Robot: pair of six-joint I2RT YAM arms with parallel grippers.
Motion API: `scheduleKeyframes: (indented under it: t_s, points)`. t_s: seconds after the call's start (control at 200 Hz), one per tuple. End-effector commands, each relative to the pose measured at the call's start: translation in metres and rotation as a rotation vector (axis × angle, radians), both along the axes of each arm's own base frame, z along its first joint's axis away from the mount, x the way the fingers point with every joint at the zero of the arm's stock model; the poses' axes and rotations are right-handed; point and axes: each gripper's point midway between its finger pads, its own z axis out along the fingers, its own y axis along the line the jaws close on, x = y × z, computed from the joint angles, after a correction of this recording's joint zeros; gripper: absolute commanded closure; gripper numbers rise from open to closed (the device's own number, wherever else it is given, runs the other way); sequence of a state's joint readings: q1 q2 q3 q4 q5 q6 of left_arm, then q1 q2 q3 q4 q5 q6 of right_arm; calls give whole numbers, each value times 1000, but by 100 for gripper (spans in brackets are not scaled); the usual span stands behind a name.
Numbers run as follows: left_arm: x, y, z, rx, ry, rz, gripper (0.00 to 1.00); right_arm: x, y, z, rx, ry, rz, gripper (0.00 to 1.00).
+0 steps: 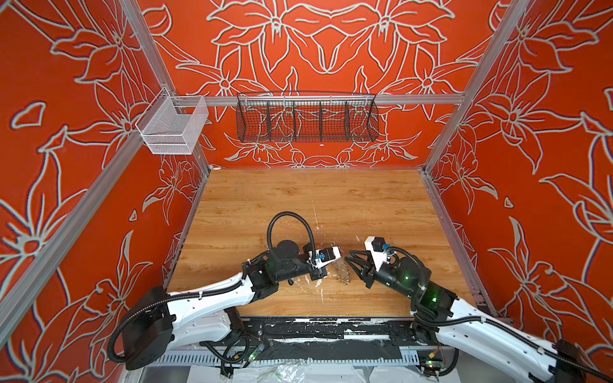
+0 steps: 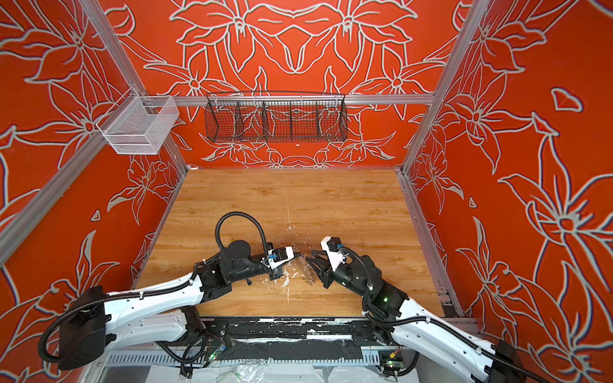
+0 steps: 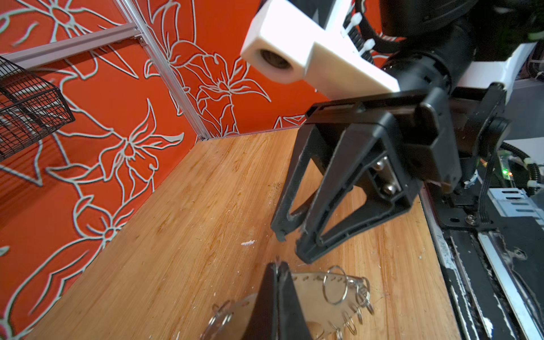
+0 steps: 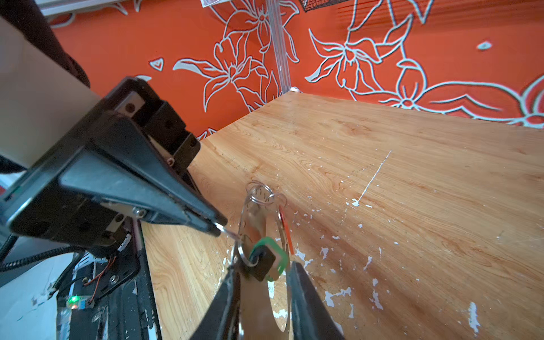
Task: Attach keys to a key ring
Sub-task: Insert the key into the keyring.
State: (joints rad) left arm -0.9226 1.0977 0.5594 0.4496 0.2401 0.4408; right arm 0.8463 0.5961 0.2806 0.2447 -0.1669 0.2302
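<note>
**Two hands met over the key ring at the front of the worktop**

Red walls (image 1: 83, 132) with pale flower outlines closed in the wooden worktop (image 1: 298, 205). A black wire basket (image 1: 306, 117) hung on the back rail, and a white mesh basket (image 1: 172, 127) hung at the corner beside it. The left arm (image 1: 212, 295) and the right arm (image 1: 491, 335) both reached in toward the middle of the front half, tips nearly meeting.

The left hand (image 4: 219, 228) was pressed together, pinching a thin bit of wire at the rim of the key ring (image 3: 309, 291). The right hand (image 3: 291, 244) stood spread, and in its wrist view the edge of the hoop ran between its fingers (image 4: 306, 300) without being clamped.

The key ring sat between the two hands near the front edge. I could not tell whether it touched the wood. Small wire rings (image 3: 363, 294) dangled along its rim. The green-tagged key (image 4: 273, 259) hung from one wire ring just ahead of the right hand's fingers. Just beyond it, a sliver of orange-red tag (image 4: 287, 232) showed edge-on against the hoop. White flecks (image 4: 332, 294) dotted the wood nearby.
</note>
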Motion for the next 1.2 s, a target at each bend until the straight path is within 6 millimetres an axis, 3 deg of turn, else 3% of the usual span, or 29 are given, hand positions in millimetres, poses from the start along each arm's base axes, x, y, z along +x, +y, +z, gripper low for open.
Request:
scheduleKeyframes:
  t_s: [0.0, 0.29, 0.455, 0.56, 0.631, 0.721, 0.806, 0.946, 1.081, 1.191]
  points:
    - [-3, -2, 32, -79, -38, -25, 100, -5, 6, -3, -27, -35, 54, 68]
    - [-3, 7, 38, -130, -14, -44, 100, -6, 7, -20, -97, -90, 75, 69]
    - [1, 8, 37, -123, -14, -22, 100, -17, 3, -5, -26, -123, 103, 63]
    - [2, 8, 37, -121, -8, -21, 100, -23, -9, 10, 52, -152, 75, 57]
    - [2, 7, 37, -120, -7, -25, 100, -16, -25, 15, 85, -158, -21, 57]
    - [2, 8, 37, -122, -5, -23, 100, -4, -47, 13, 92, -152, -160, 60]
    - [1, 8, 38, -124, -4, -27, 100, -2, -53, 9, 70, -172, -190, 62]
    - [-1, 7, 38, -127, 1, -37, 100, -1, -43, -1, 10, -182, -149, 64]
    - [-1, 6, 38, -126, 5, -44, 100, 11, -32, -18, -81, -132, -153, 66]
    - [-1, 6, 38, -124, 4, -43, 100, 7, -8, -24, -125, -92, -33, 67]
